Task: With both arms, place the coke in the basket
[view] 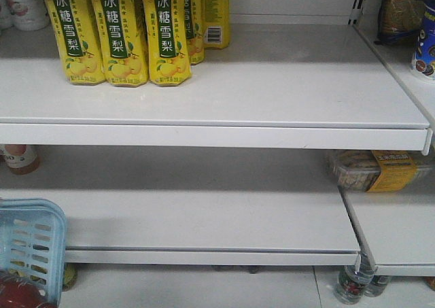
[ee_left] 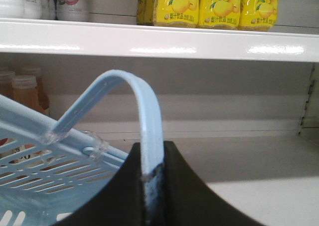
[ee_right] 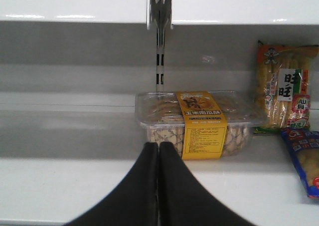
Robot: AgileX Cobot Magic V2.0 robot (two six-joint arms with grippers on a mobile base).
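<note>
In the front-facing view, the light blue plastic shopping basket with slotted sides [view: 30, 247] sits at the lower left of the frame, partly cut off, with something red [view: 20, 296] showing inside at the very bottom left corner; whether that is the red Coca-Cola can cannot be told. White metal shelves [view: 217, 97] fill the middle, yellow pear-drink bottles with green labels [view: 122, 32] stand at the upper left, and a clear plastic snack box with a yellow band [view: 377, 170] lies at the right under the upper shelf. In the left wrist view, the left black pincer gripper [ee_left: 152, 186] at the bottom centre is clamped on the basket's thin light blue loop handle [ee_left: 134, 94], which arches up from the basket rim at the lower left. In the right wrist view, the right black pincer gripper [ee_right: 158, 153] at the bottom centre has its fingers pressed together with nothing between them, pointing at the same banded snack box on the shelf, with packets of crackers [ee_right: 286, 91] at the right.
</note>
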